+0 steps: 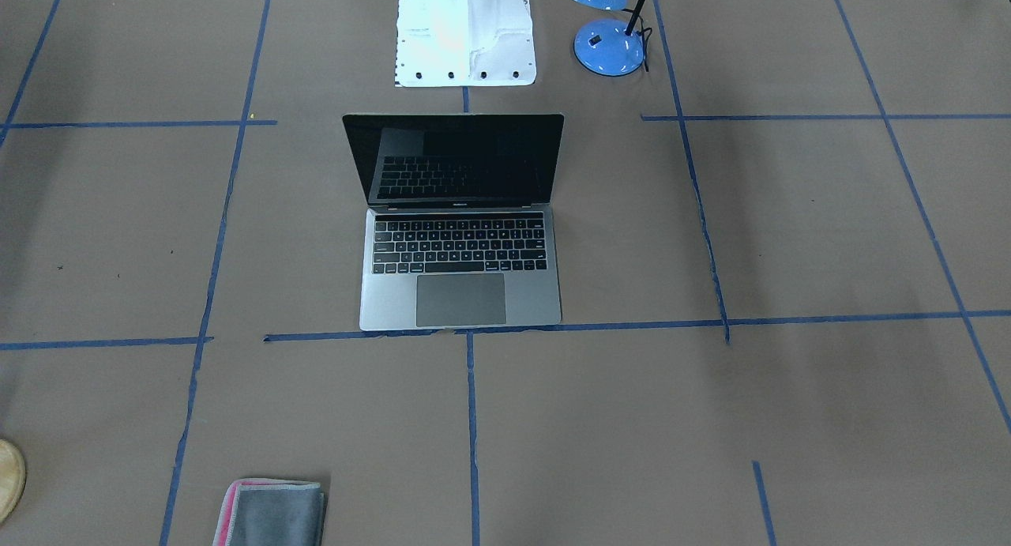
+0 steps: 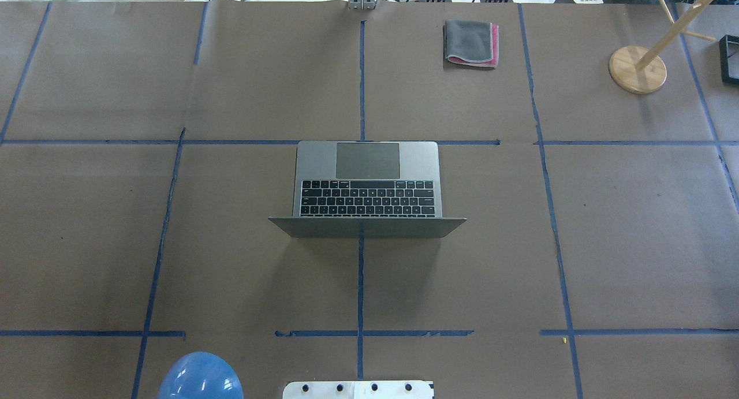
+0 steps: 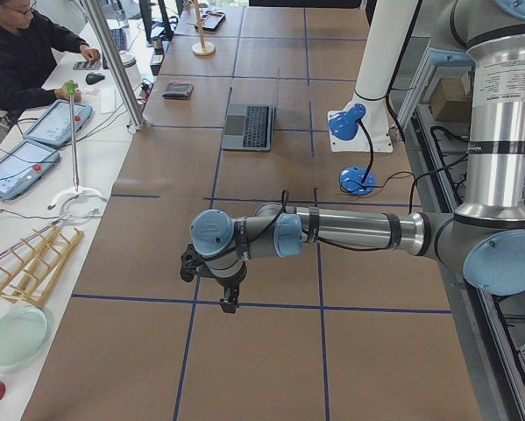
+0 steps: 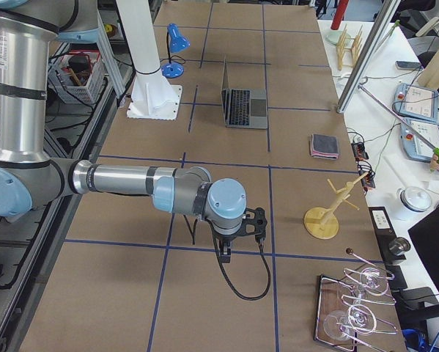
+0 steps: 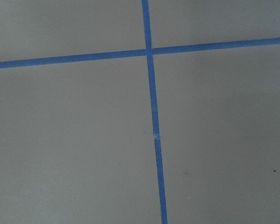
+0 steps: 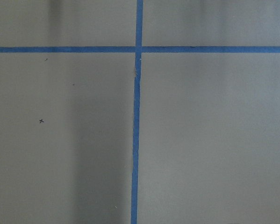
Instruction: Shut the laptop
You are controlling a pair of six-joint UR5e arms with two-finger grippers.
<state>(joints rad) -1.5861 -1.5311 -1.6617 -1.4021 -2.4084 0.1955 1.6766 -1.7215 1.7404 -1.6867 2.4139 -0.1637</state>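
Note:
The space-grey laptop (image 1: 460,246) stands open in the middle of the table, with its black screen raised and its keyboard and trackpad facing away from the robot. It also shows in the overhead view (image 2: 367,185) and in both side views (image 3: 249,125) (image 4: 242,103). My left gripper (image 3: 230,298) hangs over bare table far from the laptop, toward the table's left end. My right gripper (image 4: 226,253) hangs likewise toward the right end. Both show only in the side views, and both are open. The wrist views show only brown paper and blue tape.
A blue desk lamp (image 1: 608,44) stands beside the white robot base (image 1: 464,32). A folded grey cloth with a pink edge (image 2: 470,43) lies at the far side. A wooden stand (image 2: 637,69) is at the far right. An operator sits beyond the table (image 3: 25,53).

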